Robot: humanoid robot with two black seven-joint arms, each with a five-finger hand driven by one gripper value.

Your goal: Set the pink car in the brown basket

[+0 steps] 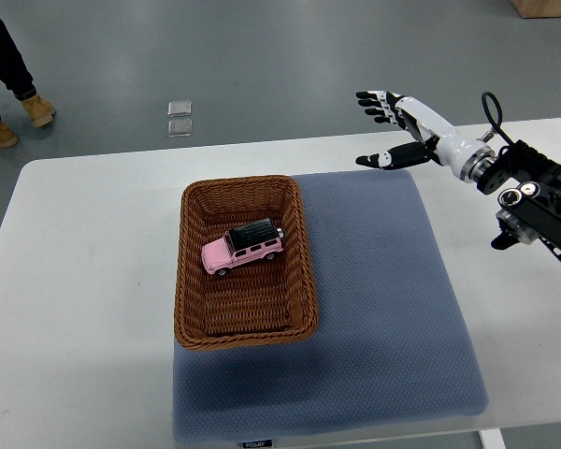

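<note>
White table [93, 281] — right hand [393, 126] open, empty, fingers spread.

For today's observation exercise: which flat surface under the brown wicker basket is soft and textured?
The blue-grey fabric mat, dimpled, unlike the smooth white table.

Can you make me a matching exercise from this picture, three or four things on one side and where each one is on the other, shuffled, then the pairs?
Things:
1. pink car
2. brown basket
3. right hand
4. blue mat

Places:
A. lying flat on the white table
B. raised near the table's far edge, fingers spread
C. inside the basket
D. on the mat's left part

Pairs: 1-C, 2-D, 3-B, 4-A
</note>
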